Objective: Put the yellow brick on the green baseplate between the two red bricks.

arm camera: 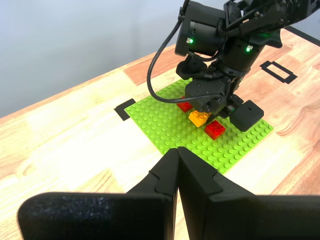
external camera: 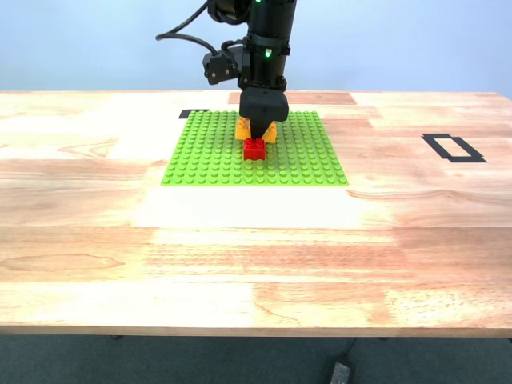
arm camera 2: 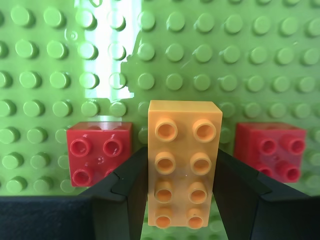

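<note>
The green baseplate (external camera: 208,160) lies flat on the wooden table. My second gripper (external camera: 258,132) reaches down over its middle, shut on the yellow brick (arm camera 2: 183,165), with one finger (arm camera 2: 131,185) against each long side. The brick sits lengthwise in the gap between the two red bricks (arm camera 2: 97,152) (arm camera 2: 270,150). Whether it is pressed onto the studs I cannot tell. The exterior view shows only the nearer red brick (external camera: 254,149), with yellow (external camera: 270,133) just behind it. My first gripper (arm camera: 177,152) hovers away from the plate (arm camera: 160,120), shut and holding nothing.
A black tape rectangle (external camera: 453,147) marks the table at the exterior view's right. A small black tape mark (external camera: 194,114) sits at the plate's far corner, toward the exterior view's left. Bare wooden tabletop (external camera: 256,256) spreads in front of the plate.
</note>
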